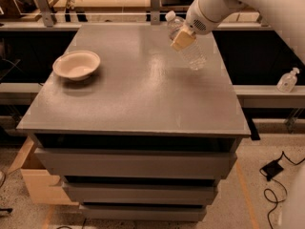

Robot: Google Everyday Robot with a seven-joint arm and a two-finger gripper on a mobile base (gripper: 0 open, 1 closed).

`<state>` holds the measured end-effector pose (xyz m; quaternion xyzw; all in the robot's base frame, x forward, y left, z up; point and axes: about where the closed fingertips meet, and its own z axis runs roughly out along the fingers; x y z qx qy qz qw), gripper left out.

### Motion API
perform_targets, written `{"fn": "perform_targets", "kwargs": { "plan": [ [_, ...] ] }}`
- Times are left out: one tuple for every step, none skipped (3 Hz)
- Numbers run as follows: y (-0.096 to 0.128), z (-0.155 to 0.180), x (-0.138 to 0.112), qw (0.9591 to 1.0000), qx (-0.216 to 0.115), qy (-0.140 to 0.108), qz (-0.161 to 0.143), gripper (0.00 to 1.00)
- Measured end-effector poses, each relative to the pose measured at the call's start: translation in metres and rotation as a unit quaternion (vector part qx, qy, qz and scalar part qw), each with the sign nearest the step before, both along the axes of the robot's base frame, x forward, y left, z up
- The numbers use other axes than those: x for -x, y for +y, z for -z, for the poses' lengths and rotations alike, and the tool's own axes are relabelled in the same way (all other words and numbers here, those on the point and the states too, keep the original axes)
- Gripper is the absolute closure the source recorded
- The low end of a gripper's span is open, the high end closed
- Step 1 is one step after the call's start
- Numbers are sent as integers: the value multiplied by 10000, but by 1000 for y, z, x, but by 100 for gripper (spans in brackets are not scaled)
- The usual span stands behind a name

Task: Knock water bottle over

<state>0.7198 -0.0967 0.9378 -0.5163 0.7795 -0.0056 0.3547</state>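
Note:
The water bottle (193,55) is a clear ribbed plastic bottle with a white cap. It stands at the far right of the grey table (143,104) and is tilted, with its cap leaning to the back left and its base on the tabletop. My gripper (183,37) comes in from the upper right on the white arm and presses against the bottle's upper part, covering its middle. The bottle's label does not show.
A white bowl (76,65) sits at the table's left. A small clear pump-top bottle (287,80) stands on a ledge to the right of the table. Drawers sit below the tabletop. Benches run behind the table, and cables lie on the floor at the right.

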Motion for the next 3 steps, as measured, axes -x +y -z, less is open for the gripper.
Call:
{"fn": "perform_targets", "kwargs": {
  "plan": [
    [11, 14, 11, 9951, 680, 352, -627, 100],
    [21, 30, 20, 9874, 956, 654, -1075, 100],
    [31, 47, 26, 9811, 1008, 905, -1380, 100]
  ]
}}
